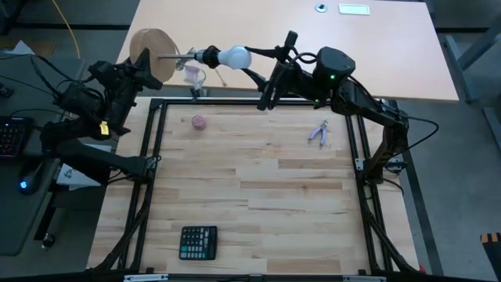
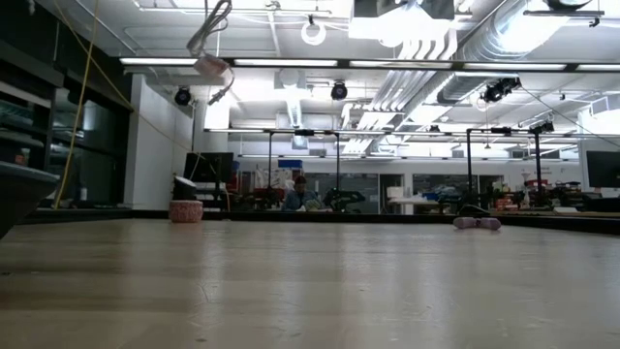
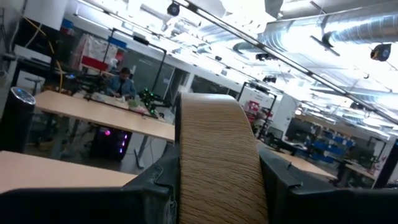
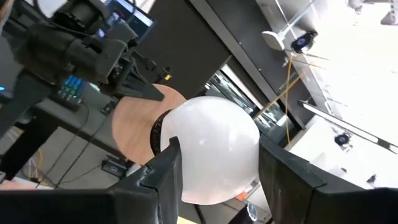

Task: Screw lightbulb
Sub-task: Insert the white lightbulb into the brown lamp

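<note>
Right jaws: clamped on the white globe of the lightbulb [image 4: 214, 149], one dark finger on each side of the glass.
Right gripper [image 1: 254, 56]: raised at the far edge of the table, holding the bulb level with its base pointing toward the left arm.
Lightbulb base: at the black socket on the wooden disc [image 1: 153, 53]; the wrist view shows the dark socket ring right behind the globe.
Left jaws: closed on the rim of the wooden disc, which fills the gap between the fingers edge-on.
Left gripper [image 1: 143, 66]: at the far left corner, holding the disc upright, socket facing the bulb.
Table [image 1: 258, 196]: small pink object [image 1: 199, 121] and purple pliers [image 1: 318, 134] near the far side, well apart; black calculator [image 1: 197, 242] at the near edge.
Background: person seated at a distant desk [image 3: 122, 82].
</note>
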